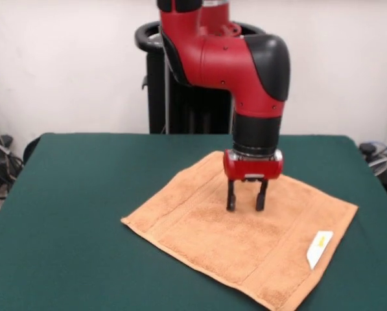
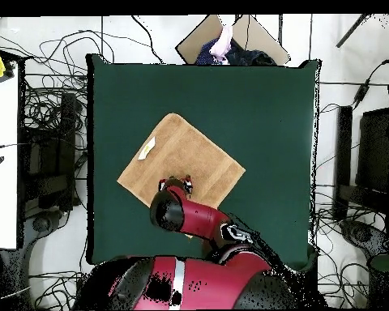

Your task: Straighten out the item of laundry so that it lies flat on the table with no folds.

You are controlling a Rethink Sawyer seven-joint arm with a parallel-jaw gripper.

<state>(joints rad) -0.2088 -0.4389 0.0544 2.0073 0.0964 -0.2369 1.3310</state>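
On the dark green felt-topped table (image 1: 83, 194), slightly toward the robot's side, the orange-tan terry-cloth hand towel (image 1: 245, 240) is seen spread nearly flat. Above it the red-and-black gripper (image 1: 246, 204) is held parted and empty. Being soft, light and limp, the towel is best pinched at a corner or hem.

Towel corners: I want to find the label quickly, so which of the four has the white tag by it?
The towel's corner at the front view's right edge; the white tag lies just inside it. The other three corners are plain.
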